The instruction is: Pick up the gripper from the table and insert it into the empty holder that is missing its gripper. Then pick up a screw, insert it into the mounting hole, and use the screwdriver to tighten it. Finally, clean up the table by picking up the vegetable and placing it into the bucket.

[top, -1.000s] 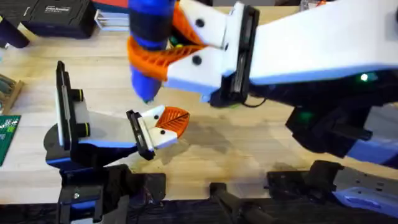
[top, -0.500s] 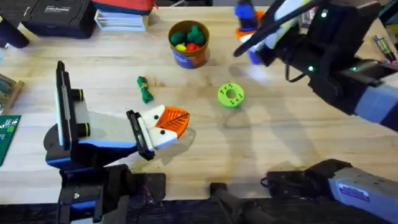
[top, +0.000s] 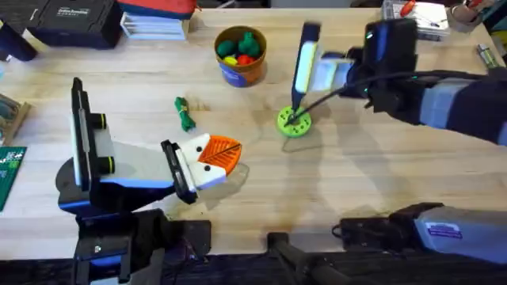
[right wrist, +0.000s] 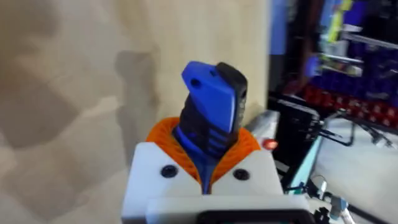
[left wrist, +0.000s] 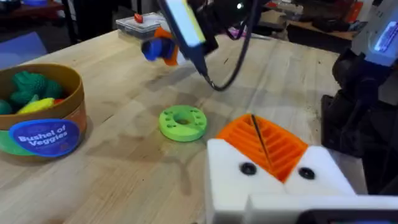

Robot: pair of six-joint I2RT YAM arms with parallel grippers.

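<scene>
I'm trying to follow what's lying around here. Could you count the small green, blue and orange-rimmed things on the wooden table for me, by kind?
Green toy vegetable loose on the table: 1
Green disc with holes: 1
Bucket with toy veggies inside: 1
Blue screwdriver, held in the right hand: 1
Total: 4

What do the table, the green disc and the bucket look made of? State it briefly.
Table: pale wood with visible grain, matte, possibly a veneer. Green disc: bright, evenly coloured plastic with round holes, perhaps 3D-printed. Bucket: looks like cardboard or paper, with an orange-brown rim and a printed blue label; plastic cannot be ruled out.
</scene>
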